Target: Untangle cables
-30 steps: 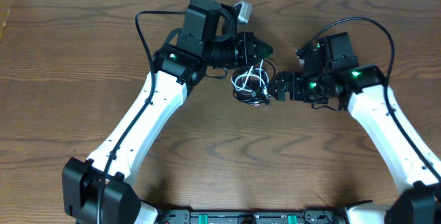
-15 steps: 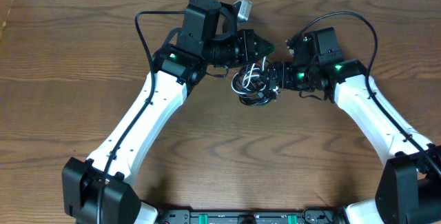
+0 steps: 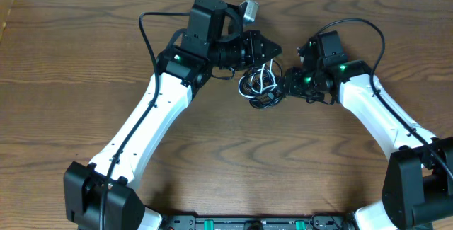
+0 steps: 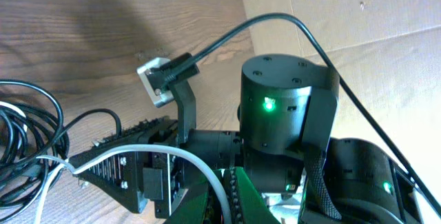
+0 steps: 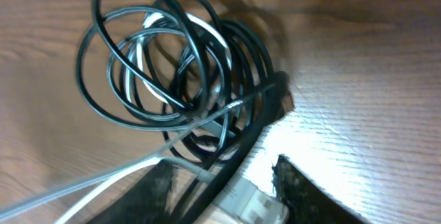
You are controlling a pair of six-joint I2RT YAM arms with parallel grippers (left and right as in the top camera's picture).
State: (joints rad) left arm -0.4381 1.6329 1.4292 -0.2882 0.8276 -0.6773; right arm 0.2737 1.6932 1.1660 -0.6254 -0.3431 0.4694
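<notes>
The cables [image 3: 260,86] lie in one tangled pile on the table [image 3: 78,81], toward 12 o'clock. The left gripper [image 3: 274,52] is at 1 o'clock of the pile, squeezed tight on the white cable [image 4: 196,156]. The right gripper [image 3: 284,88] is at 3 o'clock of the pile. Its fingers [image 5: 160,188] are apart, with a black cable [image 5: 241,151] between them.

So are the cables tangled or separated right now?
Tangled. The black and white cables loop through each other in one coiled bundle.

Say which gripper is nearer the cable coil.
Right gripper: its fingers straddle the coil's right edge. The left gripper sits beyond the coil, pinching a white strand.
</notes>
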